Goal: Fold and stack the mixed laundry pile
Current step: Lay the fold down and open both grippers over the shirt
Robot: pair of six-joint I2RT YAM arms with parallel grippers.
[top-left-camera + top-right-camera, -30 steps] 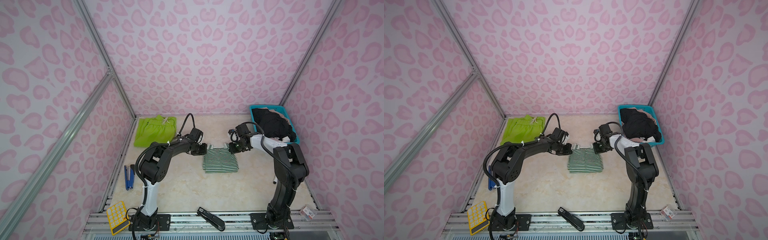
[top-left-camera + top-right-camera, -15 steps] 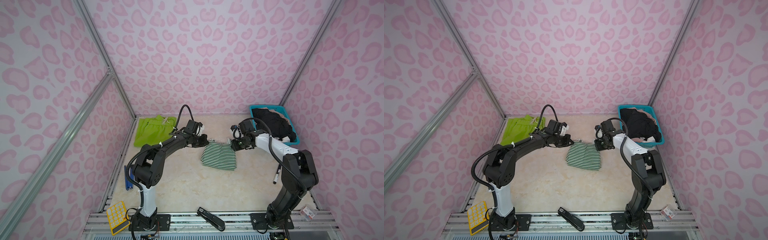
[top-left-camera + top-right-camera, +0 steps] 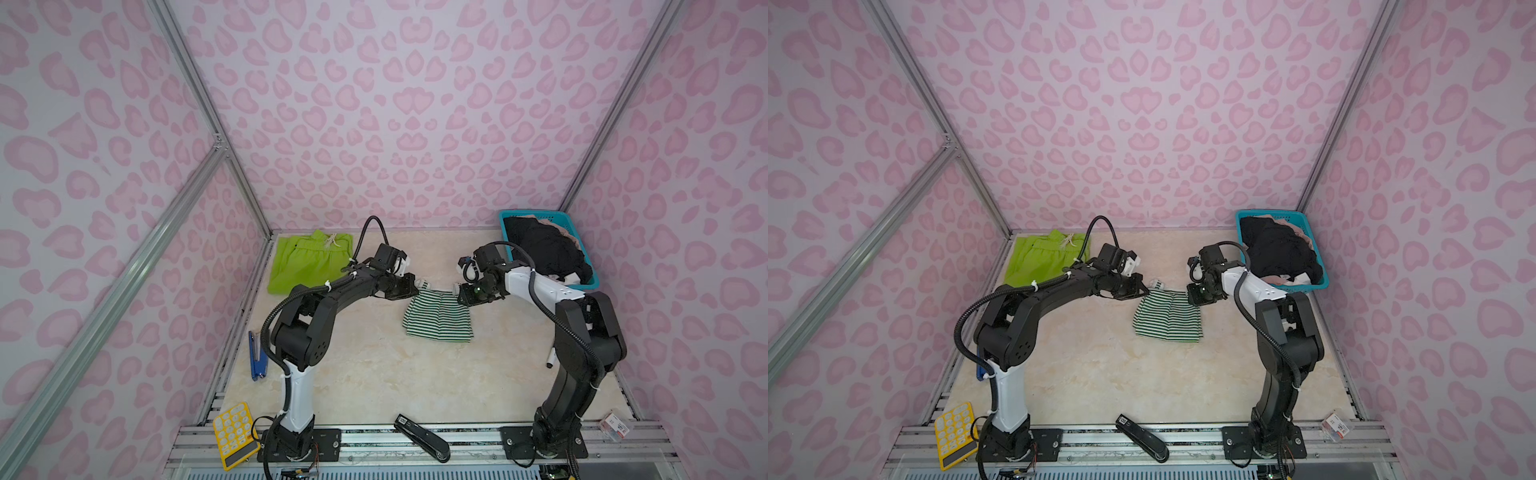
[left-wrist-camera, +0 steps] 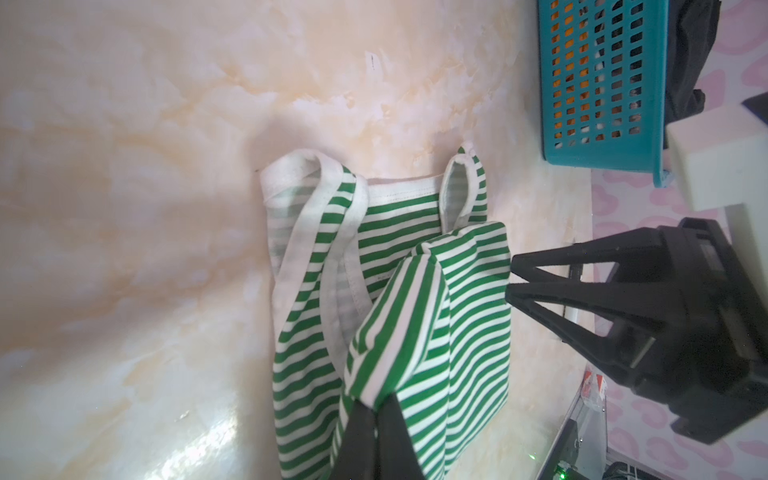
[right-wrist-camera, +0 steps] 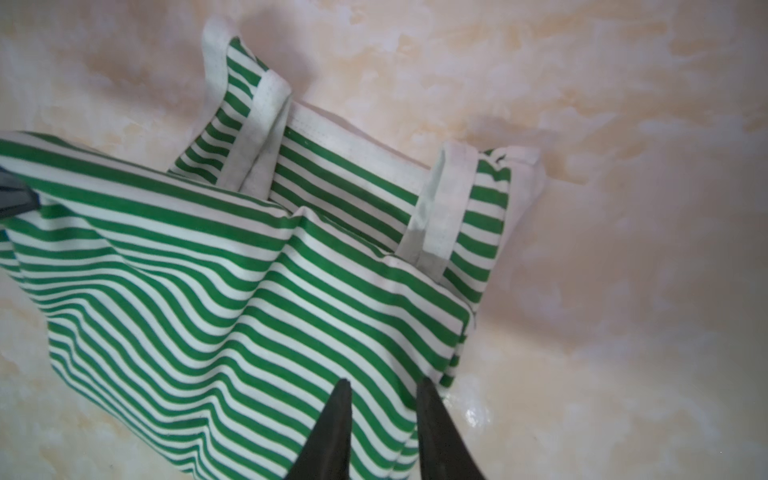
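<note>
The green-and-white striped top (image 3: 438, 320) (image 3: 1169, 320) lies folded in the middle of the table, with its white-edged straps toward the back wall. My left gripper (image 3: 415, 287) (image 4: 376, 409) is shut on a raised corner of the striped top (image 4: 395, 257). My right gripper (image 3: 459, 291) (image 5: 382, 384) stands open at the opposite corner, its fingers apart just over the striped top (image 5: 208, 270). Lime-green shorts (image 3: 307, 262) (image 3: 1038, 257) lie flat at the back left. Black clothes (image 3: 548, 249) and a beige-pink piece (image 3: 1296, 226) fill the basket.
The teal lattice basket (image 3: 505, 224) (image 4: 598, 83) stands at the back right. A blue tool (image 3: 255, 353) lies along the left edge and a white marker (image 3: 551, 359) by the right arm. A yellow calculator (image 3: 235, 434), a black stapler (image 3: 422, 436) and a small box (image 3: 615, 426) sit at the front rail.
The right gripper's jaws have parted and let go of the top's corner. The left gripper keeps its hold. Both arms have risen a little, with the grippers still at the top's far edge.
</note>
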